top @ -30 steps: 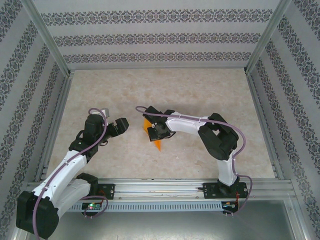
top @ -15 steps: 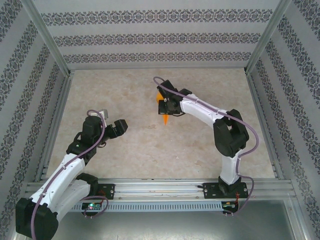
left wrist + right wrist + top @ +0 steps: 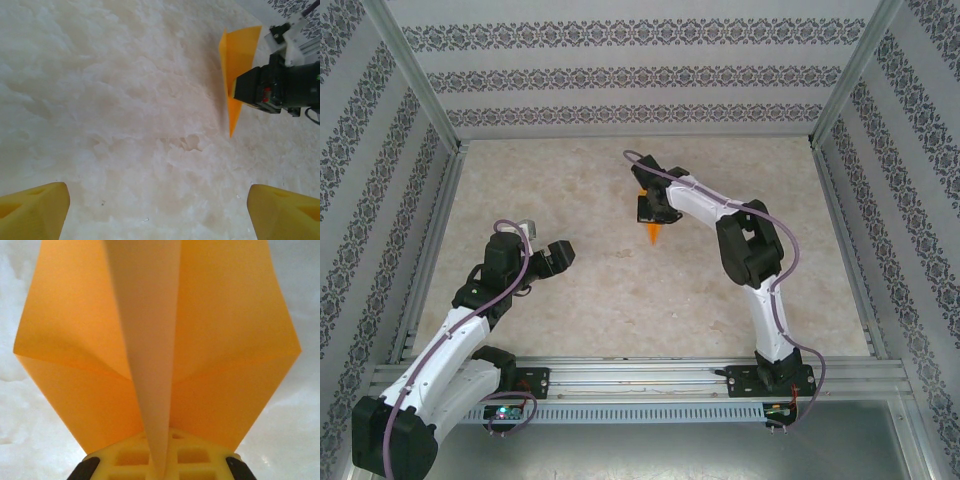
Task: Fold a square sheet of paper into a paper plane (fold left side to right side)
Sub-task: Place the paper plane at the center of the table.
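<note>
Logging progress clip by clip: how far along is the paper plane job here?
Done: folding looks finished; the paper plane is a pointed dart with layered creases and two wings. In hand: the right gripper is shut on its centre fold, holding it over the table. The left gripper is open, holding nothing. Left: probably only setting the plane down and releasing it.

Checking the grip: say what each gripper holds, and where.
The right gripper pinches the paper plane by its middle fold; the left gripper holds nothing.
</note>
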